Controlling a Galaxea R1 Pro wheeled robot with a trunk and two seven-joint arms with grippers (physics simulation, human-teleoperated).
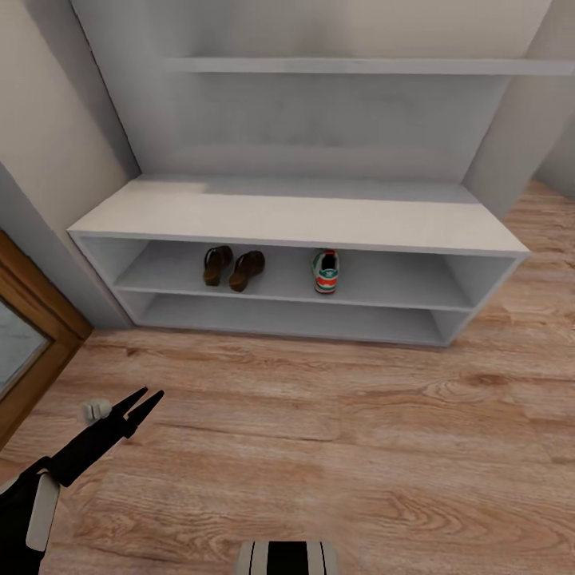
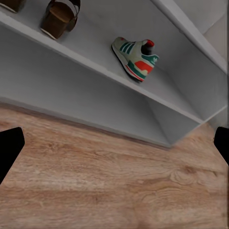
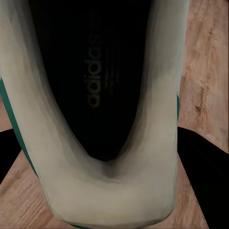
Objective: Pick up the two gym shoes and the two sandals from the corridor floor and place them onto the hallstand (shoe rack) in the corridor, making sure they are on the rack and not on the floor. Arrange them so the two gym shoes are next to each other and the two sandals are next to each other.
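Right jaws astride gym shoe (image 3: 102,191), touching

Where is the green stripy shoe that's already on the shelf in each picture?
Head view: the gym shoe stands on the hallstand's upper shelf, right of the two sandals.
Left wrist view: the same shoe lies on that shelf, beyond a sandal.
Right wrist view: that shelved shoe isn't visible; a different cream shoe is seen close up.
Shared landmark: the wood floor.

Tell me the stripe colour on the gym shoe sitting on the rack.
Green stripes on the gym shoe, clearest in the left wrist view.
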